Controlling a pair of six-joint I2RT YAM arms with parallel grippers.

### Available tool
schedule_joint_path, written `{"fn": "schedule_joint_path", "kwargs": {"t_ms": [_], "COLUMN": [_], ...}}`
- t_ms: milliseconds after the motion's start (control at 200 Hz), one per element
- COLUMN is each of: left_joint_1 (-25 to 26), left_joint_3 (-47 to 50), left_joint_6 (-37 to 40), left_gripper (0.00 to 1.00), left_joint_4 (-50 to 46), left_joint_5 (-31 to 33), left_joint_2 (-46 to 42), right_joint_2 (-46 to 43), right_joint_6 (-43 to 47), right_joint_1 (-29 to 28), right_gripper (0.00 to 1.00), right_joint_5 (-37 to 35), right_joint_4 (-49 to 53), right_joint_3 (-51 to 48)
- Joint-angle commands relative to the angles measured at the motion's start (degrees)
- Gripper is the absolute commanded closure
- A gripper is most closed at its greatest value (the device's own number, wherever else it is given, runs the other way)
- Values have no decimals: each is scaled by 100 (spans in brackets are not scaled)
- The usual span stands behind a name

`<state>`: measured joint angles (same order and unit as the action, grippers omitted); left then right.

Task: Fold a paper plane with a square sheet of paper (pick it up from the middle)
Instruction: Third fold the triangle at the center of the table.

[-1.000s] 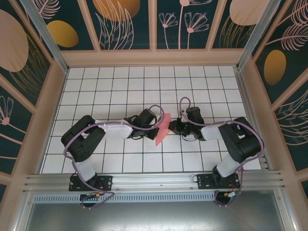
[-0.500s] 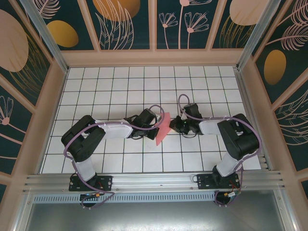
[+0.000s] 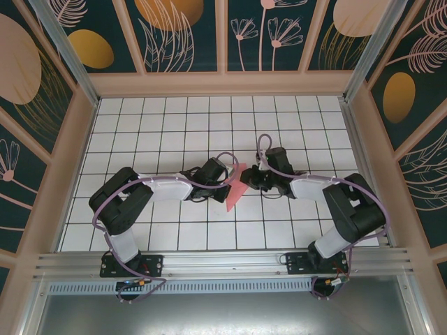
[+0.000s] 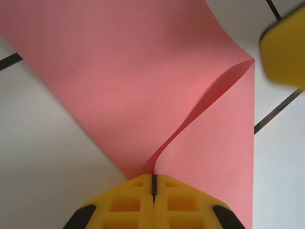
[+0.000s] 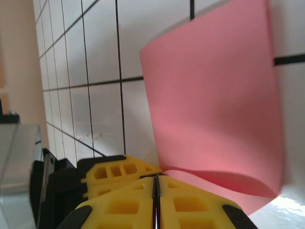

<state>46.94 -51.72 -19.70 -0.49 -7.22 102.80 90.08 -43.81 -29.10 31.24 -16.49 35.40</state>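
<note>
The square sheet of paper [image 3: 235,190] is salmon pink and lies folded on the white grid between the two grippers. My left gripper [image 3: 229,176] is shut on its left edge. In the left wrist view the closed yellow tips [image 4: 154,180] pinch the paper [image 4: 143,71] where a flap lifts off in a curve. My right gripper [image 3: 246,177] is nearly shut with its tips raised just off the paper's right side. In the right wrist view its jaws [image 5: 156,179] hover near the curled fold of the paper [image 5: 214,95], right beside the left gripper's fingers [image 5: 119,171]. A right finger [image 4: 284,50] shows by the paper's corner.
The white grid table [image 3: 174,125] spreads out behind and to both sides of the arms. Wooden side walls [image 3: 70,153] and a back wall enclose it. A metal rail [image 3: 223,262] runs along the near edge by the arm bases.
The right gripper, nearly shut throughout, has moved left and slightly back until it is close to the paper. The left gripper and the paper have stayed put.
</note>
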Motion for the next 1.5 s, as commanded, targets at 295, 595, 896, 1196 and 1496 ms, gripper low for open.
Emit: {"fn": "schedule_joint_path", "kwargs": {"t_ms": [295,595,896,1196,1496], "left_joint_1": [8,7,17,21,22], "left_joint_3": [-100,-338,324,492,445], "left_joint_6": [88,-602,-2312,-2740,-2485], "left_gripper": [97,67,70,79,81], "left_joint_4": [-651,-978,762,1264,799], "left_joint_5": [184,781,-1627,-2247,-1898], "left_joint_2": [79,-897,-1508,-631,-157], "right_joint_2": [716,712,615,606,602], "right_joint_6": [156,-4,-130,-138,-81], "right_joint_1": [-36,-74,-87,-96,-95], "right_gripper": [89,90,90,90,89], "right_joint_5": [-506,-746,-812,-803,-829], "right_joint_4": [9,243,285,291,394], "right_joint_3": [-313,-295,-288,-262,-235]}}
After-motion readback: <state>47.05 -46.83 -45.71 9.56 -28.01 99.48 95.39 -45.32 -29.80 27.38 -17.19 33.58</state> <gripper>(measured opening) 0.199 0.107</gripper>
